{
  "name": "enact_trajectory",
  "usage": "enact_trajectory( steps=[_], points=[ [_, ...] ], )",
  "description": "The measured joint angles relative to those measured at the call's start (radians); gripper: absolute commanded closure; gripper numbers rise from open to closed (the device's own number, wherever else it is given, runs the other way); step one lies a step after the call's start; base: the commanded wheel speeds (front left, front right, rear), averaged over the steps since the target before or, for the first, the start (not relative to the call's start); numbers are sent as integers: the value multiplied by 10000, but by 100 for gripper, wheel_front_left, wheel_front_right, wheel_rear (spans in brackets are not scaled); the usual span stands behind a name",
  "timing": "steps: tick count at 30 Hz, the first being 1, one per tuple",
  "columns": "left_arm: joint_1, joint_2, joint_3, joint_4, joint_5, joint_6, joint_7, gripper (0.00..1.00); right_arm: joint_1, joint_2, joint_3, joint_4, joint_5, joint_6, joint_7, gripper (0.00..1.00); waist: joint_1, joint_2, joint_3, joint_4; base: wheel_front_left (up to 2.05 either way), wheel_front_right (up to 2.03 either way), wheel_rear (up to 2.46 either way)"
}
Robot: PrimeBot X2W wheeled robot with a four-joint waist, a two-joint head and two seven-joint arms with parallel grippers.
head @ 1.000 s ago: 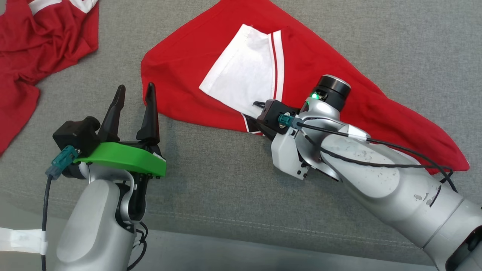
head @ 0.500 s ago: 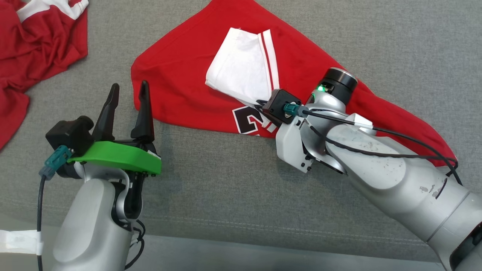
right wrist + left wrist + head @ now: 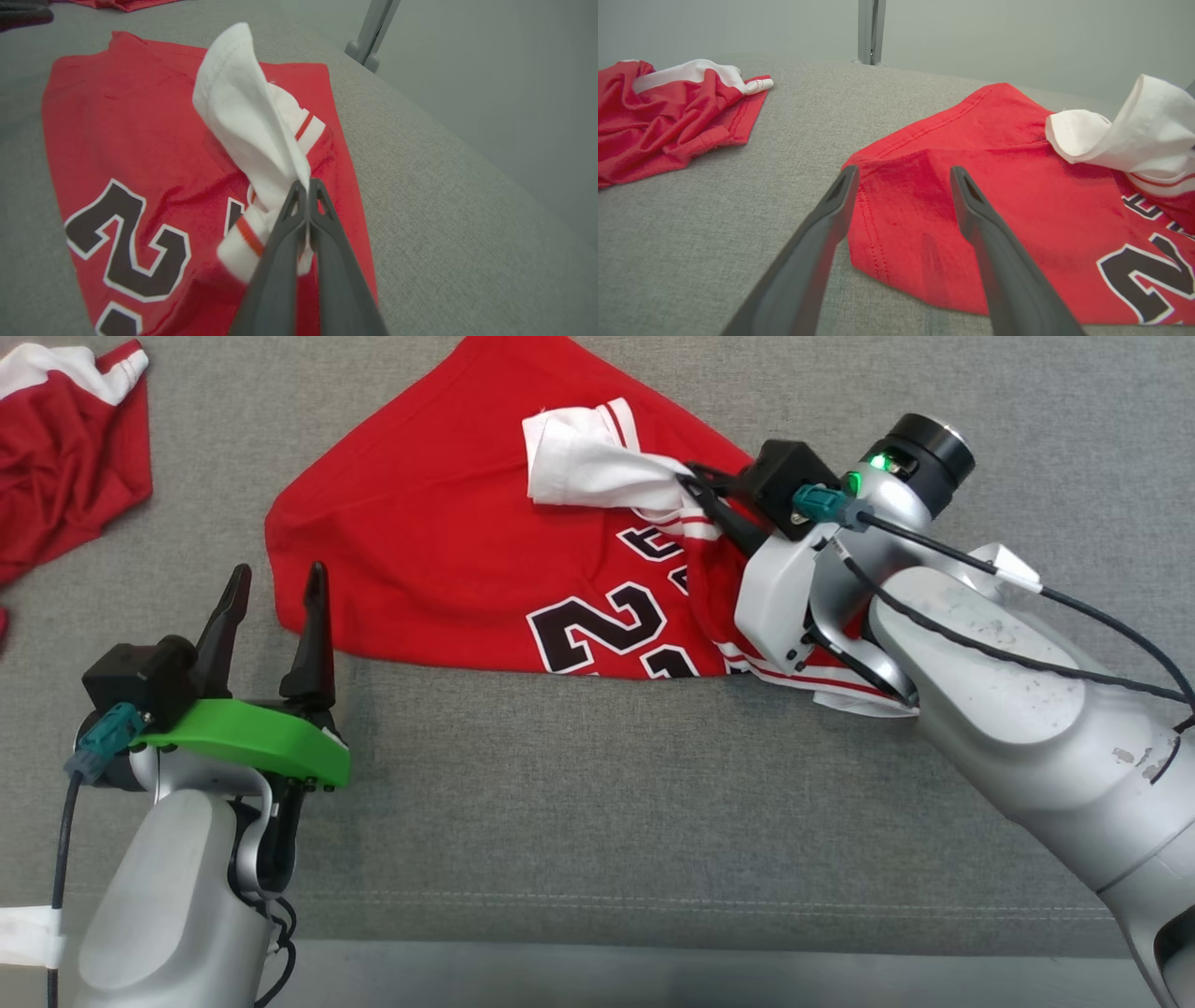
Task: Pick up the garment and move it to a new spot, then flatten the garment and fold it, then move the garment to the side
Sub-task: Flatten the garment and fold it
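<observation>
Pinched white fabric sleeve [image 3: 243, 107] of red numbered jersey [image 3: 411, 541] in right claw [image 3: 306, 184]; left claw [image 3: 280, 574] spread. Looked prone to slipping: thin grip.

Silver, seemingly scuffed arms [image 3: 1008, 709]; green plate [image 3: 252, 742] behind left claw [image 3: 280, 569]

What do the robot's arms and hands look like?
Both arms are silver-grey shells, the right one scuffed. Left hand and right hand have long dark tapered fingers, black wrist cameras, teal plugs, black cables; the left carries a green bracket.
</observation>
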Motion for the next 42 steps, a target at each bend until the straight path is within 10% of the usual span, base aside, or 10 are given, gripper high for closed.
enact_trajectory(
  steps=[18,42],
  points=[
    [-299,562,-146,727,144,-261,48,0,1499,-1016,-1461,-1250,742,-1476,-1016,100,1,0,9,-1196,0,0,0],
    [-1079,1097,-268,1296,134,-416,679,0,3630,-1862,-2368,-3020,1074,-1850,-1440,100,0,0,-184,-2229,0,0,0]
  ],
)
